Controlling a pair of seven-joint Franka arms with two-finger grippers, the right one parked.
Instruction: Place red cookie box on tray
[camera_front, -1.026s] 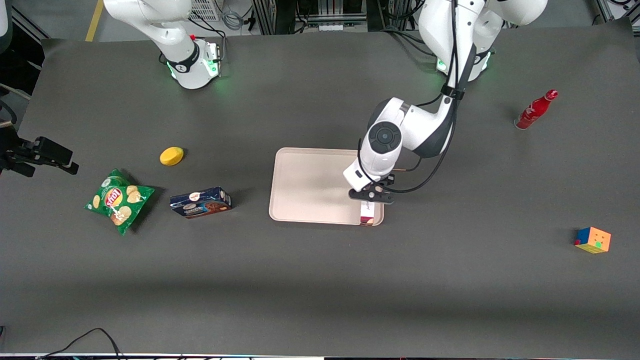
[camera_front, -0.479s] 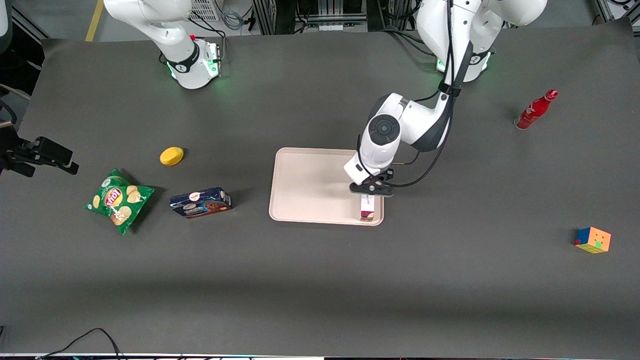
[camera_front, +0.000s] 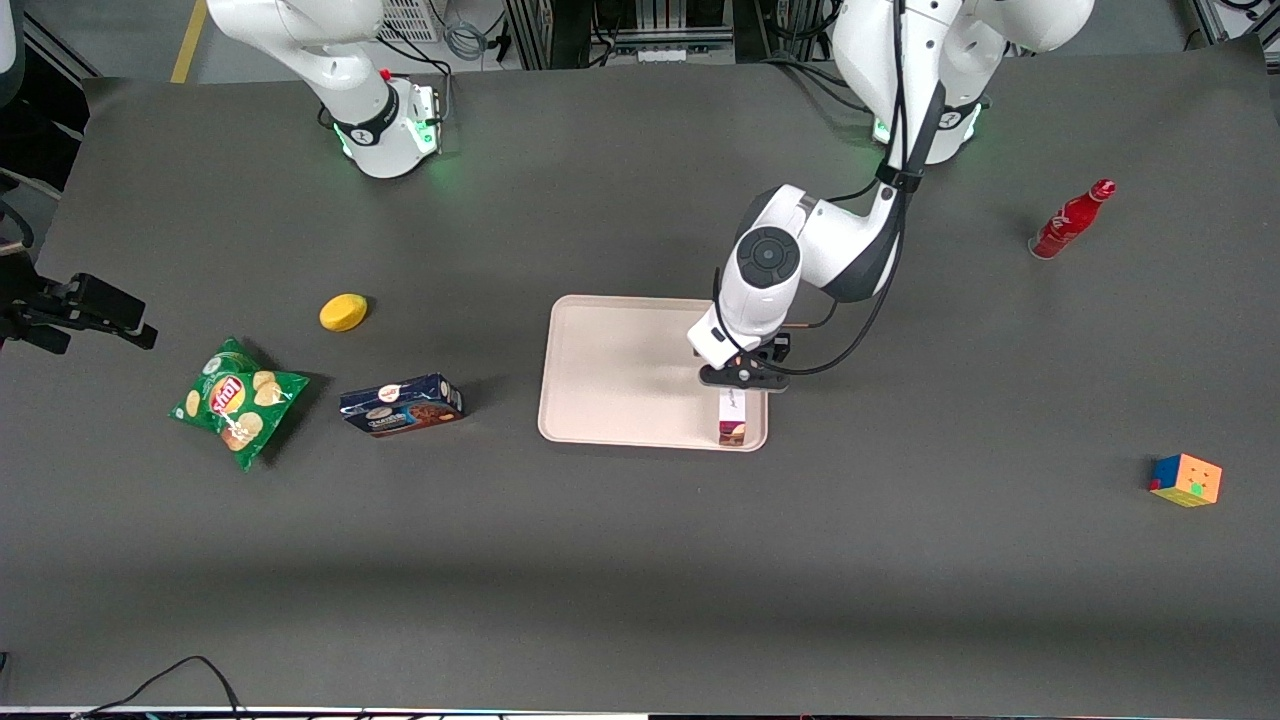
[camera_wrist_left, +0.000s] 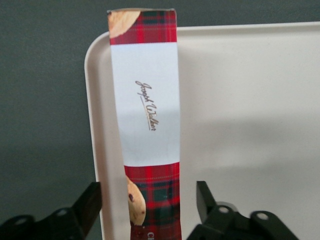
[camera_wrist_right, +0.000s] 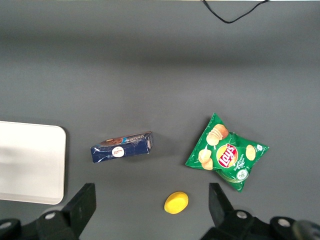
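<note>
On the tray, the red cookie box, partly arm-hidden, between the spread, non-touching pincer fingers.

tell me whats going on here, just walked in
The left arm's gripper is over the middle of the tray's short edge on the working arm's side. The red cookie box lies flat on the tray along its short edge. The fingers are open, with a gap on each side of the box, so it looks released and the placing is about finished.
</note>
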